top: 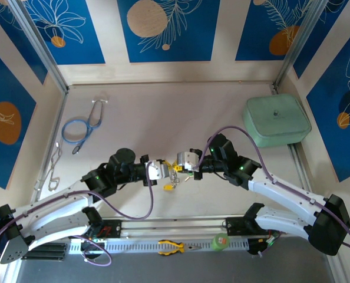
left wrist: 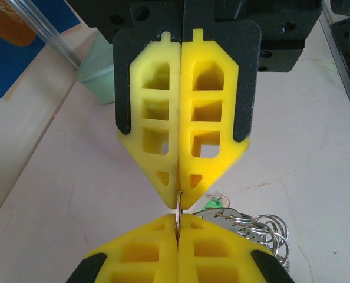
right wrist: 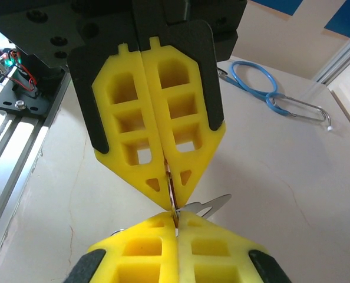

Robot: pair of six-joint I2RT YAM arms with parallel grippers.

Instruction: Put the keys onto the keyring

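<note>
Meeting tip to tip over the middle of the pale table (top: 163, 112), the left gripper (left wrist: 176, 227) and right gripper (right wrist: 176, 224) each have their yellow fingers pressed fully together. Both pinch one thin metal ring (left wrist: 178, 206) of the keyring (left wrist: 260, 227). The keyring's other silver rings bunch just beside the left gripper's fingertips, with the green-headed key (left wrist: 214, 203) on the table beyond them. From above, the yellow-headed key (top: 169, 187) shows just on the near side of the fingertips. A blue stethoscope (top: 81, 127) lies far left, and a mint-green box (top: 277, 121) sits far right.
</note>
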